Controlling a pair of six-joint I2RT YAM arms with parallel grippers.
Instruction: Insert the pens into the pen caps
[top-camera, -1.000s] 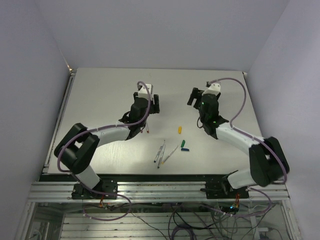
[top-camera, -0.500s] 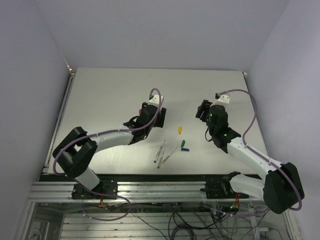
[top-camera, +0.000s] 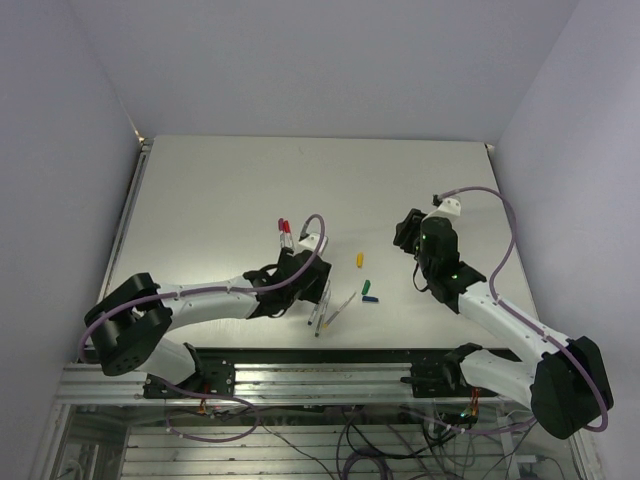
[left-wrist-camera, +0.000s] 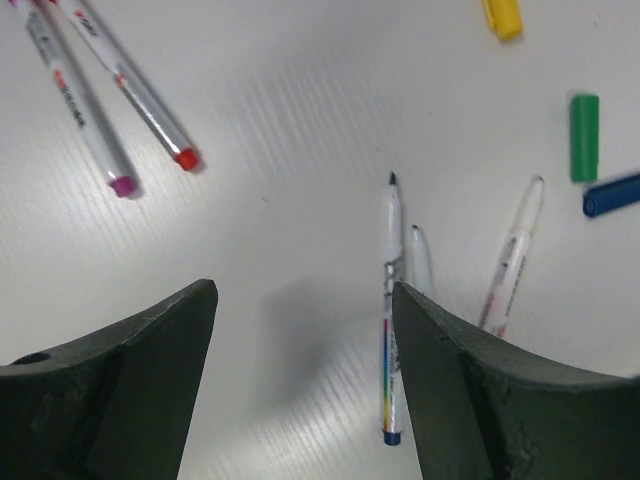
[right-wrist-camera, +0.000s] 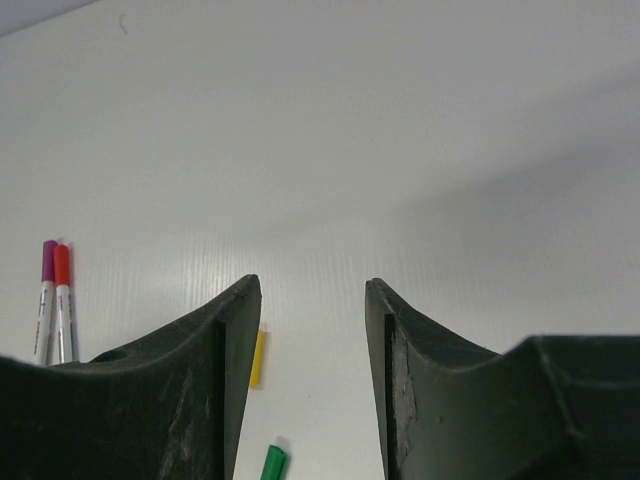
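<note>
1. Black left claw (left-wrist-camera: 300, 290) hangs spread wide and empty; three uncapped pens (left-wrist-camera: 389, 300) lie just ahead, close beside one finger.
2. Yellow cap (left-wrist-camera: 502, 15), green cap (left-wrist-camera: 584, 135) and blue cap (left-wrist-camera: 612, 195) lie farther ahead, off to its right.
3. Right claw (right-wrist-camera: 311, 282) gapes empty, with the yellow cap ahead of it.

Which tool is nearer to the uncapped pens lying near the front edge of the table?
Left. The left tool is open right beside the uncapped pens, slightly left of them. The right tool is well off to their right and farther back, past the yellow cap.
</note>
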